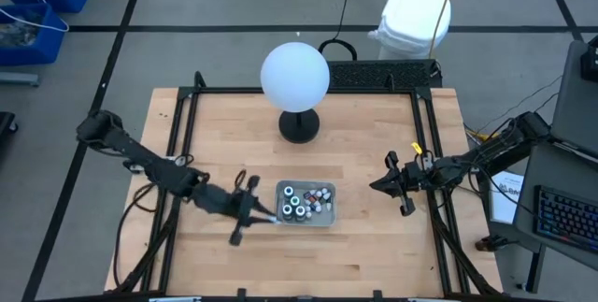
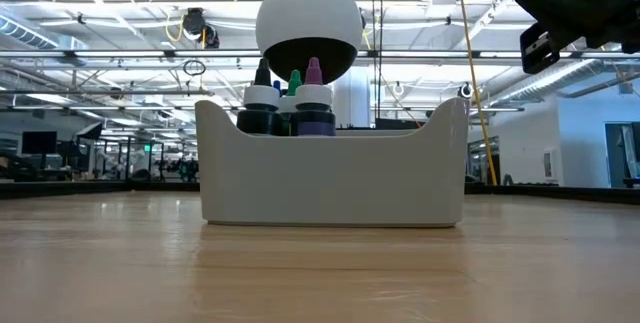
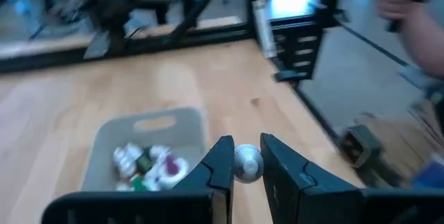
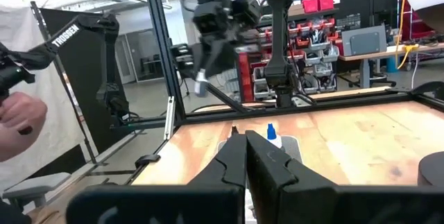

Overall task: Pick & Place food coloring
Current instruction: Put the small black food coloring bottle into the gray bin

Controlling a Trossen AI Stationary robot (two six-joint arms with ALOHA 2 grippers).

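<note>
High view first: the left gripper (image 1: 266, 216) sits just left of the grey tray (image 1: 329, 217), which is near the middle of the wooden table (image 1: 374, 255), a bit toward the near edge. Left wrist view shows its fingers (image 3: 220, 161) pinched on one small white bottle (image 3: 247, 163), held well above the tray's wall. The rest of the food coloring (image 1: 305, 201) is inside the tray, dark bottles on the left side and the little white ones on the right. From the low view you can see three dark bottles (image 2: 314, 108) poking above the tray's rim with black, green and purple tips. The big white globe (image 1: 295, 75) stands on its black base on the far side of the tray. The right gripper (image 1: 385, 184) waits well off to the right of the tray, fingers closed on nothing. A person's hand (image 4: 19, 118) shows at the edge of the right wrist view.
</note>
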